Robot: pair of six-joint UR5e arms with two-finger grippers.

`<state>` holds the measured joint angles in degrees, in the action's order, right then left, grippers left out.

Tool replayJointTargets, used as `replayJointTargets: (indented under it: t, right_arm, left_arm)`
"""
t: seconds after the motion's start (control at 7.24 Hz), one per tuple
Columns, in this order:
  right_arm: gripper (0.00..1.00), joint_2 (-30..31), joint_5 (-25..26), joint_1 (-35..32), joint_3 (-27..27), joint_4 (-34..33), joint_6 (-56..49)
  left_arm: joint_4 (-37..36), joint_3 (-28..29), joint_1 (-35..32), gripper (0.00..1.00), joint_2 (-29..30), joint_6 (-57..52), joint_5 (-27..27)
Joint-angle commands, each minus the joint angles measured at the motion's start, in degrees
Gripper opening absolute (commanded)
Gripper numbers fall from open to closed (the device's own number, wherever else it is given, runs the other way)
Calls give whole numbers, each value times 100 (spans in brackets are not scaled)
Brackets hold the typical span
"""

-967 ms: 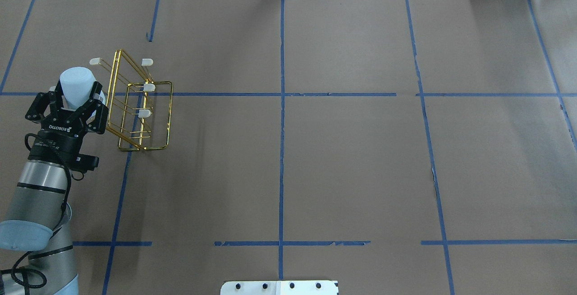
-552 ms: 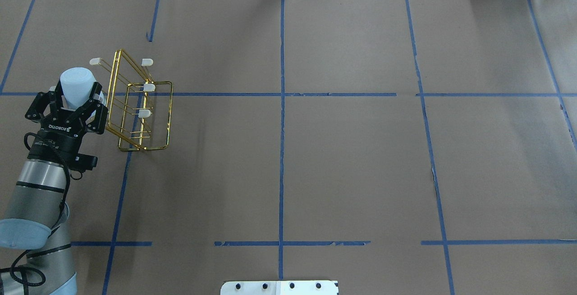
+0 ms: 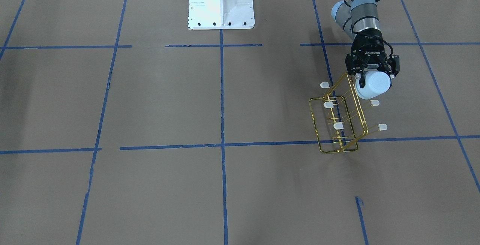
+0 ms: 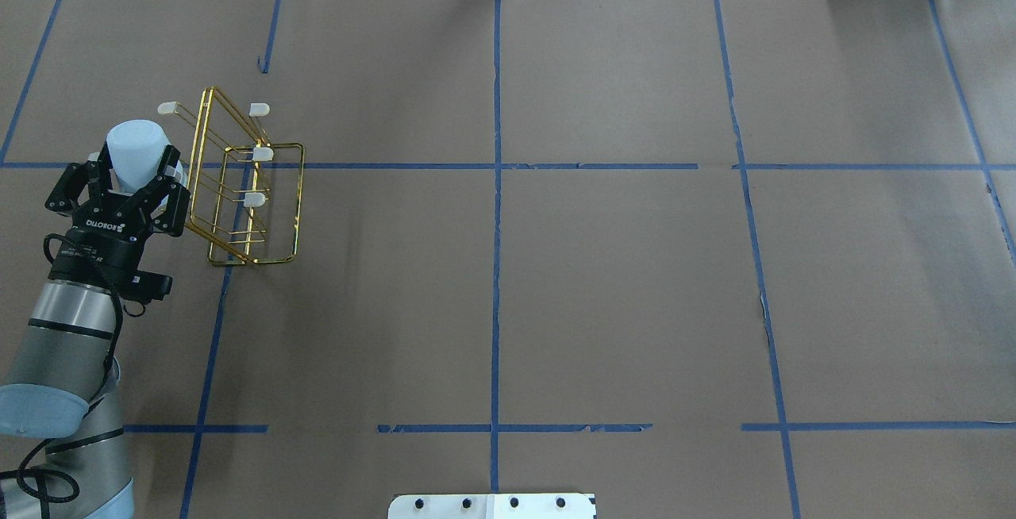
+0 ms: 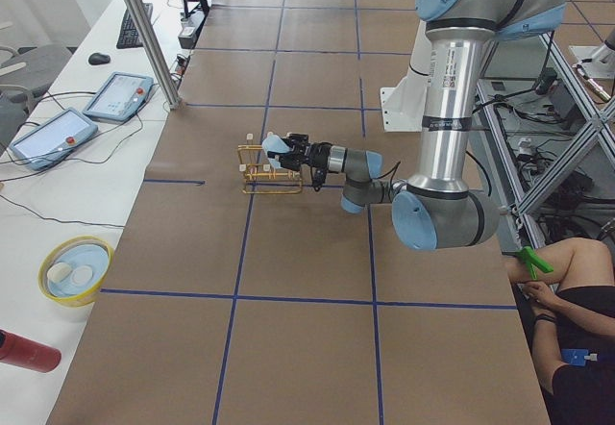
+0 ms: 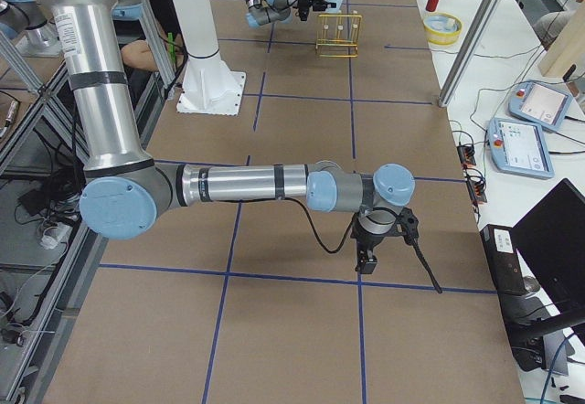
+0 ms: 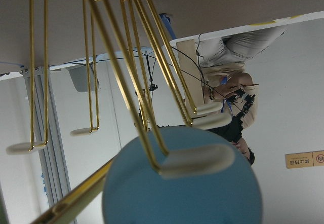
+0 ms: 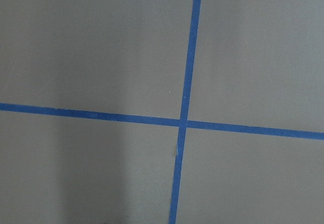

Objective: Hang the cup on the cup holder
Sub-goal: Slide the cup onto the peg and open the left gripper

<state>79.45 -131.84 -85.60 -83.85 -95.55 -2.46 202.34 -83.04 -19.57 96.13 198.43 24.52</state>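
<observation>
Cup (image 4: 136, 142) gripped by left tool (image 4: 133, 163), perhaps touching cup holder (image 4: 254, 199); right tool (image 6: 364, 263) open.

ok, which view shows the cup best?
Exterior front-facing: the cup shows large and clear in the left pincer, beside the cup holder. Overhead: the pincer covers its lower half; left wrist: a blue disc behind a prong; side views: tiny.

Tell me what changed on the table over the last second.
Nothing visibly changed. The left gripper stays shut on the cup, held right beside the holder, and the holder stands where it was.
</observation>
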Motion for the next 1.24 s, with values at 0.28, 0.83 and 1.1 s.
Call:
replayJointTargets:
  t: [0.28, 0.83, 1.1]
  right_arm:
    - [100, 0, 0, 0, 0, 2, 0]
    - [100, 0, 0, 0, 0, -7, 0]
    - [100, 0, 0, 0, 0, 2, 0]
  left_arm:
    - [8, -2, -3, 0, -32, 143, 70]
    - [8, -10, 15, 3, -163, 248, 97]
    - [8, -11, 15, 20, -173, 301, 132]
